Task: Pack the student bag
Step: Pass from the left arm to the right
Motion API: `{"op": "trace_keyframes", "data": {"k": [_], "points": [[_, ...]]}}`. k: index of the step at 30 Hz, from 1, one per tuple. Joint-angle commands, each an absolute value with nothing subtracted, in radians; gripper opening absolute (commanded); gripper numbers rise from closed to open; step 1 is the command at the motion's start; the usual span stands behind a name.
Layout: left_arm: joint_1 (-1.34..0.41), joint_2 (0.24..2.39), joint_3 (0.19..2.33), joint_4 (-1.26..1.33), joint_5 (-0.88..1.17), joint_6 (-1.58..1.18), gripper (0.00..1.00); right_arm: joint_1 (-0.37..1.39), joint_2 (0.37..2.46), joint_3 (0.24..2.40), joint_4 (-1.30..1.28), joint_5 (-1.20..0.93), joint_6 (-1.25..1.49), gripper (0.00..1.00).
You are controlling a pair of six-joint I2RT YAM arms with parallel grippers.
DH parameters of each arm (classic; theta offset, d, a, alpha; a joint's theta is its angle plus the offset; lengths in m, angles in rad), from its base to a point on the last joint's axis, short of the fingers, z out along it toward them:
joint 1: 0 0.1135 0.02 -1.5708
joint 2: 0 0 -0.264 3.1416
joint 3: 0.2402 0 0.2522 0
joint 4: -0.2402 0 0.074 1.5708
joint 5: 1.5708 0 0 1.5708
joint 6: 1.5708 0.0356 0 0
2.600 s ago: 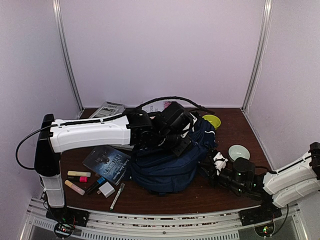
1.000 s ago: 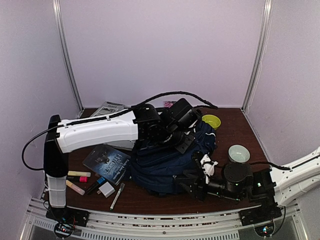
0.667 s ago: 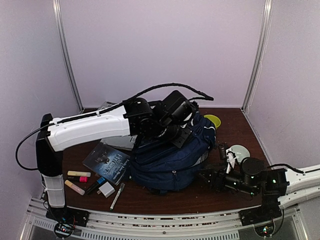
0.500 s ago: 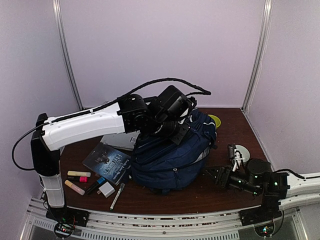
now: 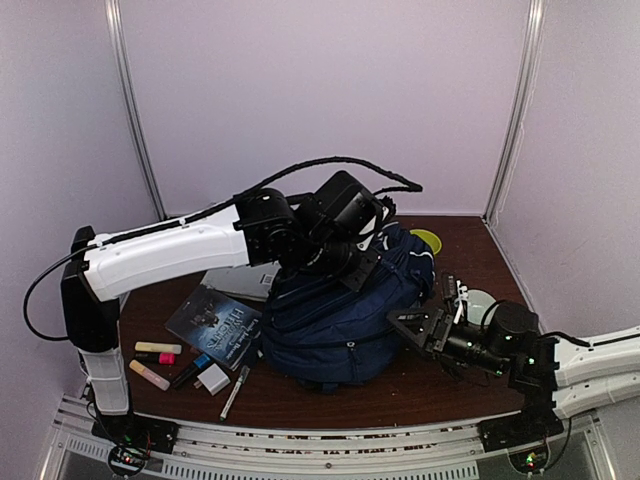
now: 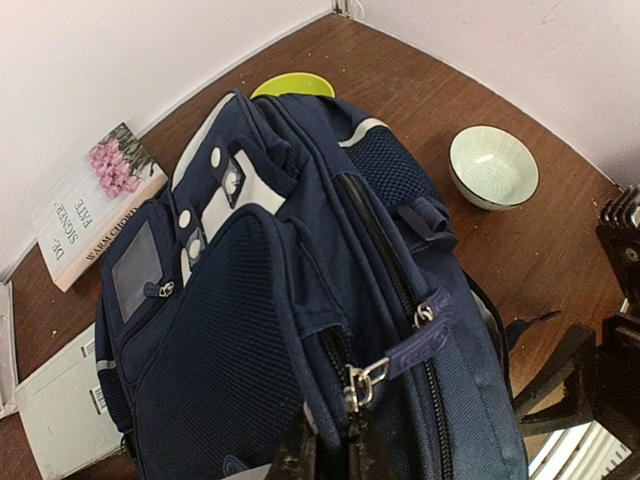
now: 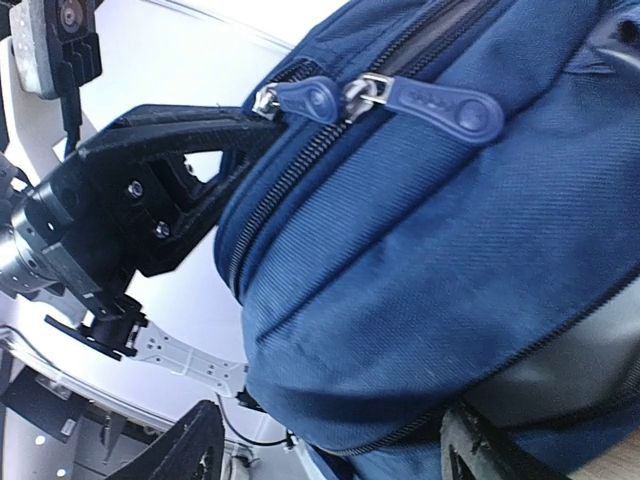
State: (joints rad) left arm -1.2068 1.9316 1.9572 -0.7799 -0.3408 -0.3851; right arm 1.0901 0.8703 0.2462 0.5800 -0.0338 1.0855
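The student bag point(image 5: 330, 320) is a navy backpack standing in the middle of the table, its white dotted patch point(image 6: 215, 160) facing the back. My left gripper point(image 5: 350, 262) comes in from above and is shut on the bag's fabric beside a zipper point(image 6: 335, 455), holding the top up. My right gripper point(image 5: 420, 325) is held well above the table at the bag's right side, open. In the right wrist view its fingers point(image 7: 190, 445) stand wide apart, with the bag's rounded blue side point(image 7: 420, 220) bulging between them. Two zipper pulls point(image 7: 430, 100) show near the left arm's black finger.
A pale bowl point(image 5: 478, 300) sits right behind the right gripper, a yellow-green dish point(image 5: 425, 240) behind the bag. Left of the bag lie a dark book point(image 5: 213, 325), a white book point(image 5: 240, 283), highlighters point(image 5: 158, 360), a marker point(image 5: 235, 390) and a small white block point(image 5: 212, 379).
The left gripper lifted the bag's top, so the bag stands taller. The right arm swung out from the bag's front, then came in at its right side with jaws wider.
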Motion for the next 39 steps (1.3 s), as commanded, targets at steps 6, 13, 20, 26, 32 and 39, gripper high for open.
{"op": "trace_keyframes", "data": {"k": [6, 13, 20, 26, 32, 39], "points": [[-1.204, 1.833, 1.929, -0.583, -0.250, -0.428, 0.00, 1.081, 0.999, 0.244, 0.856, -0.021, 1.111, 0.74], [-1.204, 1.807, 1.894, -0.543, -0.204, -0.454, 0.00, 1.078, 1.105, 0.222, 1.052, -0.027, 1.127, 0.54], [-1.204, 1.802, 1.890, -0.565, -0.216, -0.454, 0.00, 1.077, 1.136, 0.268, 1.022, -0.079, 1.082, 0.13], [-1.204, 1.755, 1.867, -0.689, -0.286, -0.442, 0.26, 1.079, 1.038, 0.310, 0.795, -0.054, 0.974, 0.00], [-1.243, 1.666, 1.862, -0.899, -0.419, -0.466, 0.92, 1.093, 0.991, 0.416, 0.619, 0.011, 0.906, 0.00], [-1.366, 1.570, 1.799, -1.099, -0.461, -0.626, 0.79, 1.126, 1.070, 0.527, 0.553, 0.065, 0.832, 0.00]]}}
